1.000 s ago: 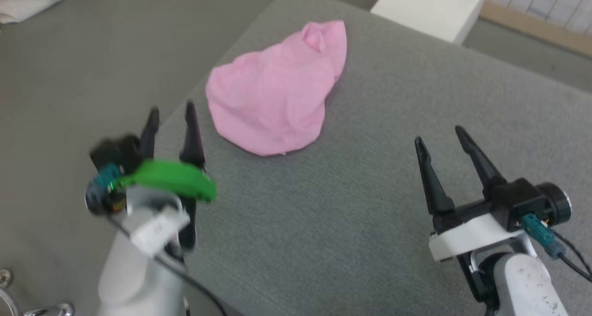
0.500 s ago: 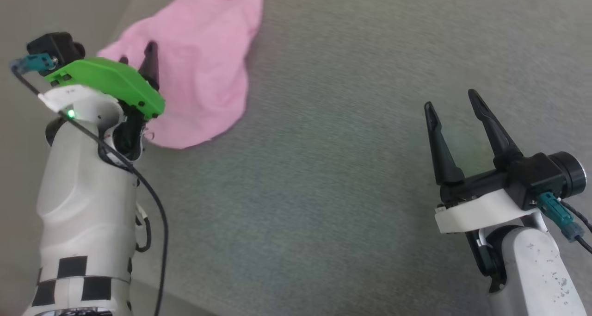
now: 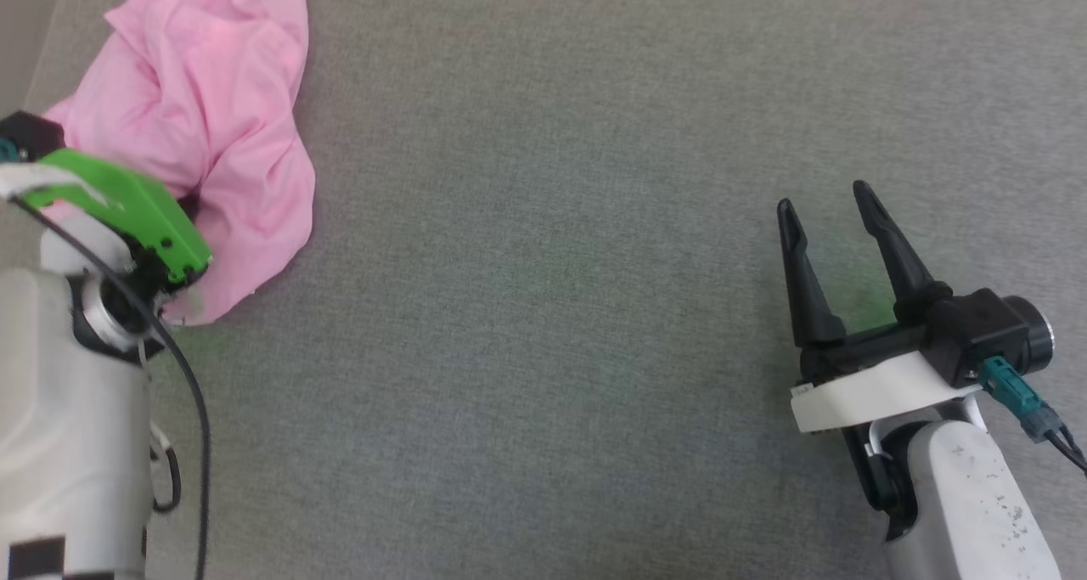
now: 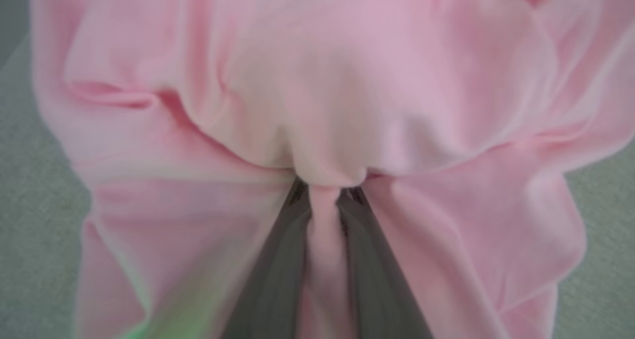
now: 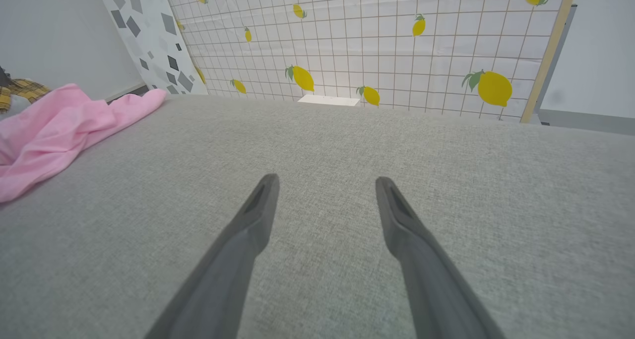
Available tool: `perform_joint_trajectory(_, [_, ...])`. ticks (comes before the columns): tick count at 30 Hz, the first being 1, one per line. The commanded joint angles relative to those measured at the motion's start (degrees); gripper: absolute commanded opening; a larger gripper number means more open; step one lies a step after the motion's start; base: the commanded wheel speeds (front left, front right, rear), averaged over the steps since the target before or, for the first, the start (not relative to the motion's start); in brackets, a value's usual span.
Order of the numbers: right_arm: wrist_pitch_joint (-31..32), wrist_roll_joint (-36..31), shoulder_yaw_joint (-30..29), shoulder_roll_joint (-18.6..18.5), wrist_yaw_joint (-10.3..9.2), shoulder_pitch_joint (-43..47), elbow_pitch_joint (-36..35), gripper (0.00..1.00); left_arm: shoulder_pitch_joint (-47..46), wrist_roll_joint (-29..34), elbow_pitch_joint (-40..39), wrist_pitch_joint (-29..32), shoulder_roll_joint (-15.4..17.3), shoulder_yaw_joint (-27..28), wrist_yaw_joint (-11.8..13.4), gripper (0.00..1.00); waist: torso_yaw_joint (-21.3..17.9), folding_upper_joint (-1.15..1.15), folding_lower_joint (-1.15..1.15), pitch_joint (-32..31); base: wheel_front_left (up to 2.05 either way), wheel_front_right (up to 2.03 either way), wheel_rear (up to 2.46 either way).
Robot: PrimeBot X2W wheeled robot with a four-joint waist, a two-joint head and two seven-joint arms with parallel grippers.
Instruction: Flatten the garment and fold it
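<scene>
A grey upholstered surface (image 3: pixel 552 308) is spreading out under both arms. Nearest, at the lower right, the right gripper (image 3: pixel 822 198) is holding its fingers wide apart with nothing between them. On the left, the left gripper (image 4: pixel 325 190) is pinching a bunched fold of the garment (image 4: pixel 397 81), its fingers nearly closed on the pink cloth. The garment is lying crumpled by the surface's far left edge, well apart from the right gripper. Beyond the surface, a lemon-patterned grid panel (image 5: pixel 397 46) is standing.

Soft, even light, faint shadows; left wrist view blurs the close garment (image 4: pixel 397 81); right wrist view bows at edges.
</scene>
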Motion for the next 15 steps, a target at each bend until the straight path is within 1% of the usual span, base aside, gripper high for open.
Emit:
perform_joint_trajectory(1, [-0.7,0.6,0.2,0.2,-0.09,-0.2,0.5,1.0,3.6,1.1,0.0,-2.7,-0.9,-0.7,0.3,0.0,-0.5,0.0,0.0,-3.3,0.0,0.0,0.0])
perform_joint_trajectory(5, [-1.2,2.1,0.5,0.2,-0.09,0.9,1.9,1.0,5.3,5.0,-5.5,-14.8,1.1,-0.8,-1.6,0.0,-0.7,0.0,0.0,-8.4,0.0,0.0,0.0])
perform_joint_trajectory(7, [-1.3,2.8,0.6,0.2,-0.09,1.6,2.3,1.0,5.5,7.4,-7.8,-22.3,2.5,-0.8,-2.8,0.0,-1.0,0.0,0.0,-10.9,0.0,0.0,0.0])
perform_joint_trajectory(10, [-1.5,3.3,0.4,0.2,-0.09,2.8,3.0,1.0,5.5,11.6,-11.9,-34.6,3.6,-1.6,-3.7,0.0,-1.8,0.0,0.0,-15.0,0.0,0.0,0.0])
perform_joint_trajectory(11, [-1.5,3.4,0.3,0.2,-0.09,3.2,3.1,1.0,5.5,12.9,-12.8,-37.7,3.9,-2.0,-3.8,0.0,-2.0,0.0,0.0,-16.1,0.0,0.0,0.0])
perform_joint_trajectory(13, [-1.6,3.6,0.0,0.2,-0.09,4.2,3.3,1.0,5.5,14.5,-14.2,-42.7,3.7,-3.0,-4.4,0.0,-2.9,0.0,0.0,-18.3,0.0,0.0,0.0])
perform_joint_trajectory(15, [-1.6,3.7,-0.3,0.2,-0.09,5.2,3.5,1.0,5.7,15.8,-15.8,-45.6,2.6,-4.6,-4.4,0.0,-3.9,0.0,0.0,-20.4,0.0,0.0,0.0])
